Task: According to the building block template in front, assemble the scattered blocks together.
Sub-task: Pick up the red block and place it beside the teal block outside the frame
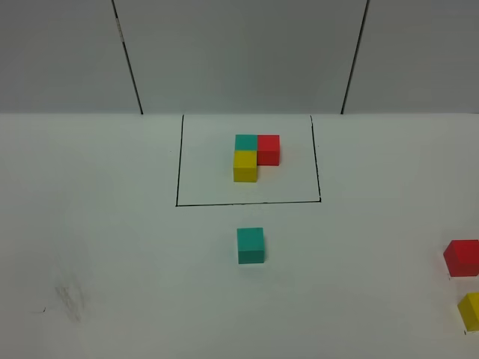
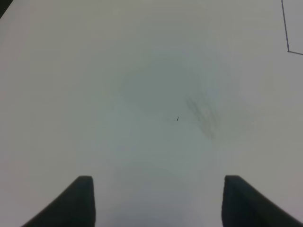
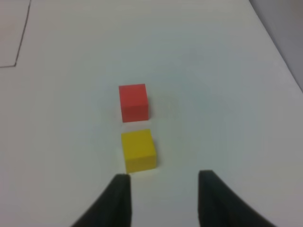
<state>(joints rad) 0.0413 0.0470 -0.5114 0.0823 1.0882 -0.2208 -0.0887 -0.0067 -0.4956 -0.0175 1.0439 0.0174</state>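
The template point(image 1: 254, 155) is an L of teal, red and yellow cubes inside a black-lined rectangle at the table's back middle. A loose teal cube point(image 1: 251, 245) sits just in front of the frame. A loose red cube point(image 1: 462, 258) and a loose yellow cube point(image 1: 471, 311) sit at the right edge, the red one farther back. The right wrist view shows the red cube point(image 3: 134, 102) and the yellow cube point(image 3: 138, 150) just ahead of my open, empty right gripper point(image 3: 163, 182). My left gripper point(image 2: 158, 187) is open over bare table. Neither gripper shows in the high view.
A faint grey smudge point(image 1: 69, 301) marks the table at front left; it also shows in the left wrist view point(image 2: 203, 113). A corner of the black frame line point(image 2: 287, 38) shows there too. A grey panelled wall point(image 1: 239, 52) stands behind the table.
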